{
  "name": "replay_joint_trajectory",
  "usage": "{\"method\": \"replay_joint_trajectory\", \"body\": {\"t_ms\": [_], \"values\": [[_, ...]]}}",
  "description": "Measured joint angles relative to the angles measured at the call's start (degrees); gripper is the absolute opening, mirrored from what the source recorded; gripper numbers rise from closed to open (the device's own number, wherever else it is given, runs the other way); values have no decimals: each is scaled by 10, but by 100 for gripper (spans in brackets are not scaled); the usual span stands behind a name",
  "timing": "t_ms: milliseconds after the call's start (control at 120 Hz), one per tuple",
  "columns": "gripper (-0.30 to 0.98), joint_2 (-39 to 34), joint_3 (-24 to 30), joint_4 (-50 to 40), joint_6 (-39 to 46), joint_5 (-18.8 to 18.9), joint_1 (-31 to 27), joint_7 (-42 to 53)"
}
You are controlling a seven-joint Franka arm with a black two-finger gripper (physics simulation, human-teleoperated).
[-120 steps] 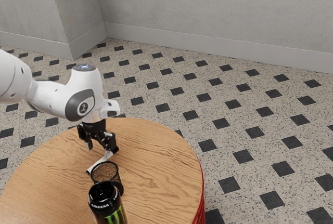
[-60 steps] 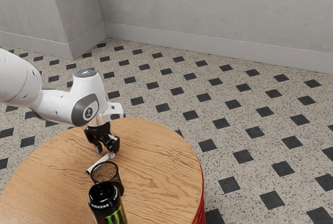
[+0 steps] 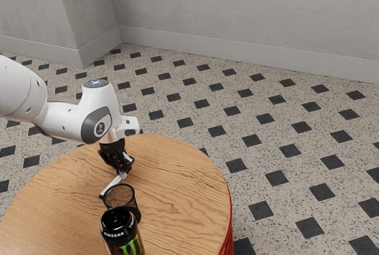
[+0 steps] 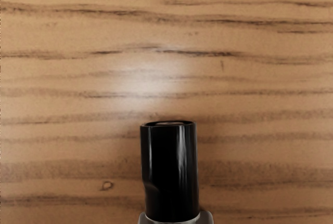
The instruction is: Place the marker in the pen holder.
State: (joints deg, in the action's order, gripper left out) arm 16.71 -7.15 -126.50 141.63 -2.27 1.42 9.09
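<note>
marker (image 3: 112, 185) | exterior view: white barrel (image 3: 109, 189), claw (image 3: 124, 172) pinching it | wrist view: black cap (image 4: 170, 174)

Under your pincer (image 3: 124, 171): round wooden table (image 3: 177, 172), dark grain, red side (image 3: 230, 237). Lower, around table: pale speckled floor (image 3: 311, 142), dark squares (image 3: 310, 228). Well apart from your pincer: grey walls (image 3: 249, 6), pale baseboard (image 3: 249, 54). Soft glare (image 4: 148, 81) on wood near pincer.
</note>
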Motion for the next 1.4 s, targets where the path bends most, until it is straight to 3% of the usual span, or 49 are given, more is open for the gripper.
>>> {"method": "replay_joint_trajectory", "body": {"t_ms": [208, 342, 525, 608, 658, 725, 825, 1400], "values": [[-10, -42, 0, 13, -13, 6, 2, -7], [-10, -149, 1, 9, -61, 7, 20, -10], [-10, -318, 0, -85, -114, 2, 58, -12], [-10, -392, -3, -139, -116, -3, 101, -12], [-10, -421, -42, -178, -97, -6, 155, -10], [-10, -436, -109, -214, -59, -7, 221, -1], [-10, -448, -133, -236, -12, -9, 251, 14], [-10, -487, -160, -324, 110, -7, 237, 113]]}}
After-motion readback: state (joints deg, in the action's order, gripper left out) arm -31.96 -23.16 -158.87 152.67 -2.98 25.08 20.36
